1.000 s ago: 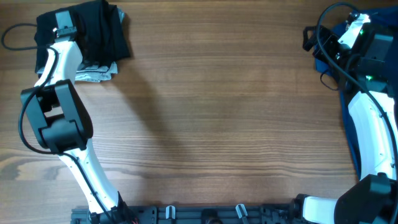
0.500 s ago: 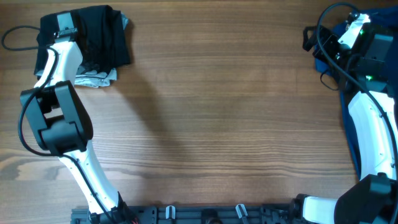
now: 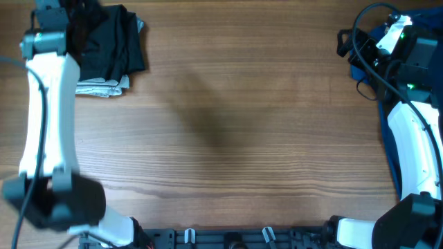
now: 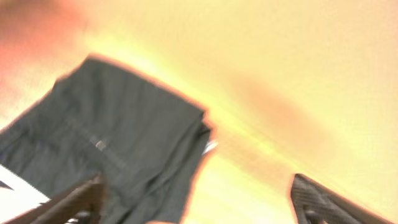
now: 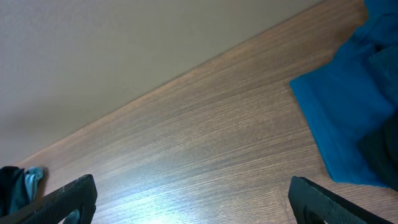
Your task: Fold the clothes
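The black shorts (image 3: pixel 111 41) lie folded in a compact stack at the back left corner of the table. The blurred left wrist view shows them as dark cloth (image 4: pixel 106 143) below and to the left of my left gripper (image 4: pixel 196 211). That gripper is open, nothing between its fingers (image 4: pixel 320 202), and it hangs above the shorts without touching them. In the overhead view the left arm (image 3: pixel 45 104) is lifted high over the left edge. My right gripper (image 5: pixel 196 208) is open and empty above bare wood at the back right.
A pale folded piece (image 3: pixel 102 86) sticks out from under the front of the shorts. A heap of blue cloth (image 5: pixel 348 118) lies by the right gripper, and in the overhead view this blue heap (image 3: pixel 360 72) sits under the right arm. The table's far edge meets a grey wall.
The left gripper was shut down at the shorts; it has let go, opened and lifted up. The shorts stay folded where they were. The right arm has not moved.
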